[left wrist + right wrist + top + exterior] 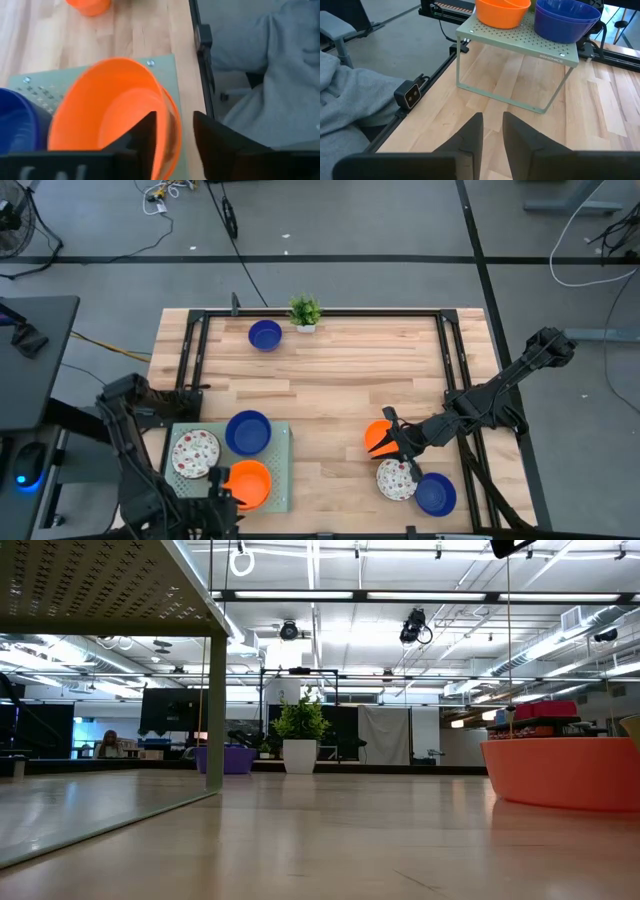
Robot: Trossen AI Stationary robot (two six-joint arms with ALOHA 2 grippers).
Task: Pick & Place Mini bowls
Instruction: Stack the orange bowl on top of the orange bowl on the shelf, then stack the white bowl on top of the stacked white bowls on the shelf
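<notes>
Left gripper at the tray near the table's front-left, fingers straddling the rim of the orange bowl — narrow gap, wall between them, seemingly about to grasp. Blue bowl and speckled bowl alongside on the same tray. Right gripper over front-right, fingers nearly closed, nothing held in its wrist view, beside another orange bowl. For a clean grasp: close fully, lift straight up — avoid dragging the rim or nudging neighbours.

Grey floor crossed by black cables; ceiling strip lights seen; wooden table lit evenly
</notes>
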